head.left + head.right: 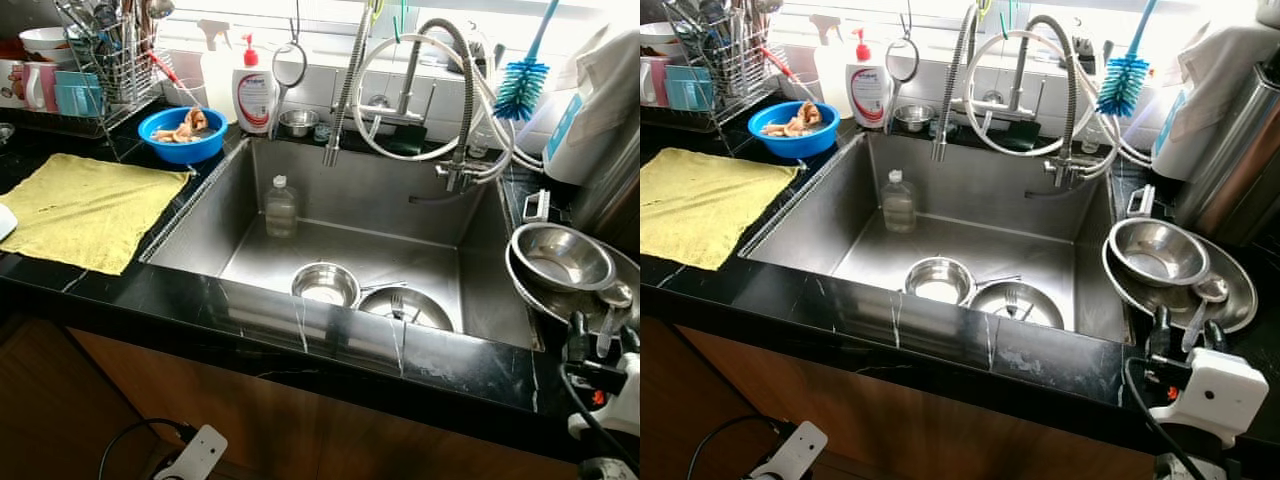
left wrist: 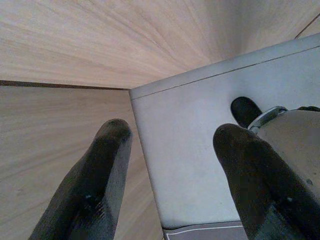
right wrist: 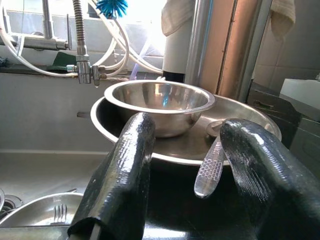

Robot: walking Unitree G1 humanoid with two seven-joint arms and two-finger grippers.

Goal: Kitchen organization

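Observation:
A steel sink (image 1: 350, 190) is set into the black counter. A clear plastic bottle (image 1: 281, 208) stands in it, with a small steel bowl (image 1: 325, 285) and a steel dish (image 1: 428, 312) holding a fork (image 1: 396, 303) at its near side. On the counter to the right, a steel bowl (image 1: 558, 257) sits in a wide steel plate (image 1: 1230, 290), and a spoon (image 1: 612, 305) rests on the plate's near rim. My right gripper (image 1: 1187, 335) hovers open just in front of that plate, the spoon handle (image 3: 210, 170) between its fingers (image 3: 125, 170) without touching them. Hanging low by the cabinet, my left gripper (image 2: 170, 135) is open and holds nothing.
A yellow cloth (image 1: 85, 208) lies on the left counter. Behind it are a blue bowl (image 1: 182, 133) with scraps and a dish rack (image 1: 100, 70). A soap bottle (image 1: 254, 92), a hose faucet (image 1: 420, 90) and a blue brush (image 1: 520, 85) line the back. A tall steel vessel (image 1: 1240, 150) stands far right.

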